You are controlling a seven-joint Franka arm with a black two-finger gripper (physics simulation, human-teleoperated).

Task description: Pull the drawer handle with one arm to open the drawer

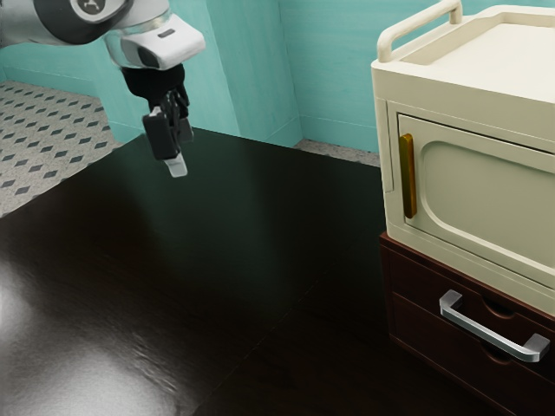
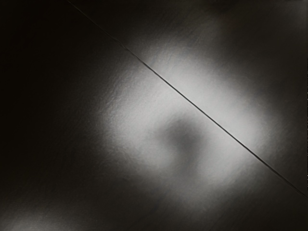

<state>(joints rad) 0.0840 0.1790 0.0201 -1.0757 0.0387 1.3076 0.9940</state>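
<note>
Pale teal walls (image 1: 338, 78) rise beyond the fingers (image 1: 176, 162), with a patterned floor (image 1: 52, 121) behind them toward the exterior view's left. The dark, glossy worktop (image 1: 251, 260) spreads below the fingers; in the wrist view it shows a thin diagonal seam crossing a bright patch of glare, with a softer dark spot within the glare.

Across from the fingers, toward the exterior view's right and nearer that camera, stands a cream cabinet (image 1: 486, 204) with a raised rail (image 1: 425, 28) along its top. Under it is a dark red-brown drawer unit (image 1: 416, 299), its front looking flush and closed.

The white-and-black arm (image 1: 160, 43) comes in above the fingers from the exterior view's upper left, then bends at the wrist so that the hand points down at the worktop, leaning just a little off upright. The fingers themselves hang in the air over the worktop, parted, with nothing between them.

The silver-grey drawer handle (image 1: 490, 334), the part to be pulled, is well apart from the fingers and lower than they are, mounted lengthwise on the drawer unit. Smaller again, a yellow-brown door handle (image 1: 408, 176) stands upright on the cabinet door, also well apart from the fingers.
</note>
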